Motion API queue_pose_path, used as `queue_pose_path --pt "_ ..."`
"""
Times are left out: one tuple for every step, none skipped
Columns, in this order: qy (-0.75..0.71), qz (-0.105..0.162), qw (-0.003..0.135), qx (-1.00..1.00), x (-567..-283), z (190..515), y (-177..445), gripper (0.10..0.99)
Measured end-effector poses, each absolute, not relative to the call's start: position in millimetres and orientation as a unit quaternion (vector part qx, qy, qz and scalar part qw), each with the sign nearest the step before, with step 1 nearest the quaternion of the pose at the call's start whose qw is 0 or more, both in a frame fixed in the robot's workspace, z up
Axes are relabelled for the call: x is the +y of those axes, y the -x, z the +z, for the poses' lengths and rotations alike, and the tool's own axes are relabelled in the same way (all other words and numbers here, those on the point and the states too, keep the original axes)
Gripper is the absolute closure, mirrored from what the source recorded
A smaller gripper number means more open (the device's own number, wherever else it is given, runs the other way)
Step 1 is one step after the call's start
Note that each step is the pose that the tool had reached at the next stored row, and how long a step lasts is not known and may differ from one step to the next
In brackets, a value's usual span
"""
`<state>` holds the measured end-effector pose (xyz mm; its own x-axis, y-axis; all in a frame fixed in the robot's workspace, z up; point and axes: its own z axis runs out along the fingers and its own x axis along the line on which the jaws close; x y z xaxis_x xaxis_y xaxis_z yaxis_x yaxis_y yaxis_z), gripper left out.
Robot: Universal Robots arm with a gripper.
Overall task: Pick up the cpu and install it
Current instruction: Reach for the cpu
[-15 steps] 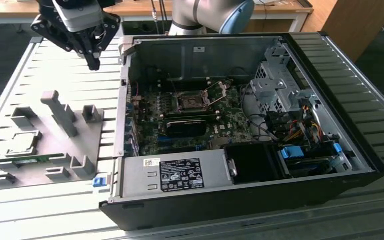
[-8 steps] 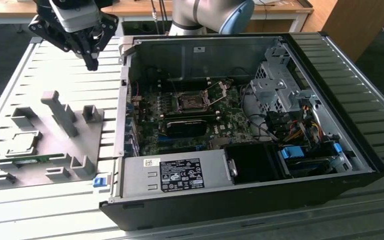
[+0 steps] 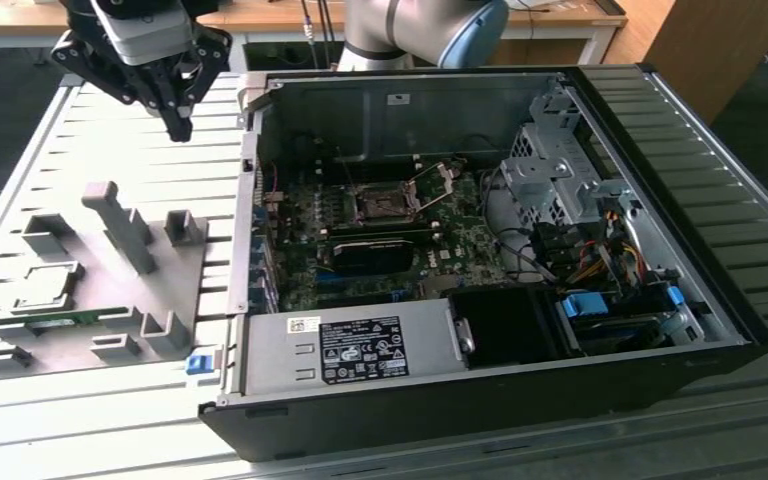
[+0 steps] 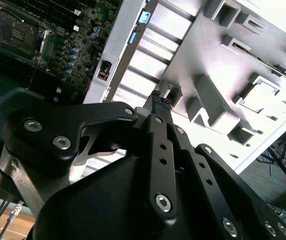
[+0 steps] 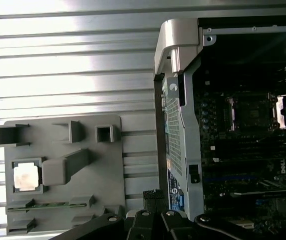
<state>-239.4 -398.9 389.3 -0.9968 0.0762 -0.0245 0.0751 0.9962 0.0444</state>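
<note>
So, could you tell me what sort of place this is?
Probably a robotics lab or assembly test bench: an open black desktop computer case with its green motherboard exposed lies on a ribbed metal table, beside a grey moulded parts fixture holding a small silvery square cpu.

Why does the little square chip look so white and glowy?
In the first wrist view, bright light bounces off the chip and washes out its metal top. In the exterior view the chip looks plain grey, and the inside of the computer case is shadowy.

Cpu (image 5: pixel 25 176) in the tray (image 3: pixel 187 288), at the exterior view's left of the computer case (image 3: pixel 398 110)
</note>
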Motion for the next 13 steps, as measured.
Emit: queue_pose_path --pt "-0.038 0.022 0.013 0.999 -398.9 389.3 239.9 0.98" --pt "-0.038 0.022 0.013 0.999 -398.9 389.3 240.3 0.98" --pt "-0.038 0.022 0.013 0.999 -398.9 389.3 240.8 0.98" --pt "-0.038 0.022 0.013 0.999 -399.0 389.3 241.3 0.98" --pt "-0.038 0.022 0.013 0.999 -398.9 389.2 241.8 0.98" --pt "-0.038 0.022 0.013 0.999 -398.9 389.2 242.3 0.98" --pt "-0.038 0.022 0.013 0.999 -398.9 389.2 242.7 0.98" --pt "-0.038 0.022 0.013 0.999 -398.9 389.1 243.1 0.98" --pt "-0.038 0.022 0.013 0.999 -398.9 389.1 243.5 0.98" --pt "-0.038 0.022 0.013 0.999 -398.9 389.1 244.0 0.98" --pt "-0.038 0.022 0.013 0.999 -398.9 389.1 244.5 0.98" --pt "-0.038 0.022 0.013 0.999 -398.9 389.1 244.9 0.98" --pt "-0.038 0.022 0.013 0.999 -398.9 389.0 245.4 0.98"
